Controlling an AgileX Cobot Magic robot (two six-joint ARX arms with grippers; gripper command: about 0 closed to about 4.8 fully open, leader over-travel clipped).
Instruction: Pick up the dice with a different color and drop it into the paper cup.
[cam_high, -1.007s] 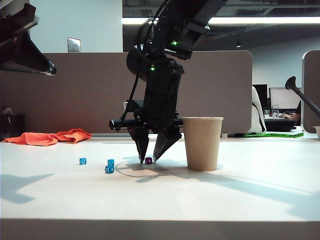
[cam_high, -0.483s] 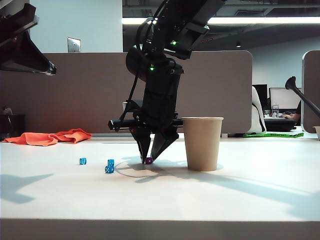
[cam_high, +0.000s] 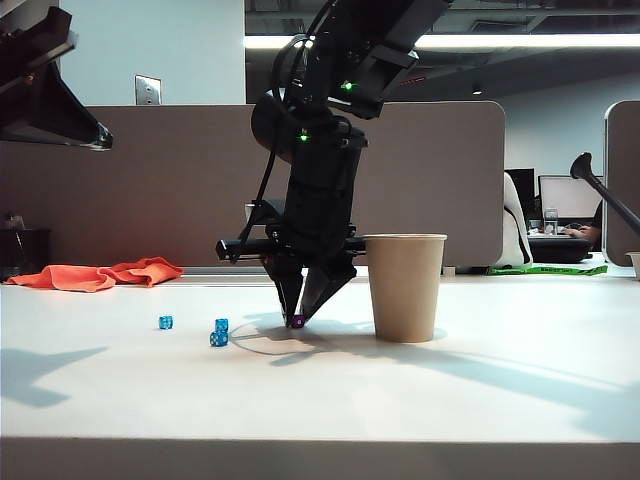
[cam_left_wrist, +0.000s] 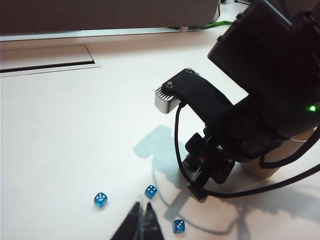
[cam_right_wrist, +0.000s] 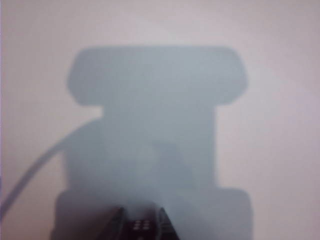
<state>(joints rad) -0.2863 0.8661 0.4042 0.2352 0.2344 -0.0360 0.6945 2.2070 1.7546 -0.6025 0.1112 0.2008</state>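
The bench (cam_high: 420, 390) carries everything. The paper cup (cam_high: 405, 287) stands just beside the right gripper (cam_high: 298, 318), so the carry should be short. That gripper points down at a slant, its fingers (cam_right_wrist: 116, 220) clenched on the purple die (cam_high: 298, 321), which sits between the tips, seemingly on the bench. The left gripper (cam_left_wrist: 140, 220) hangs apart above the blue dice (cam_left_wrist: 150, 192), fingers pressed together.
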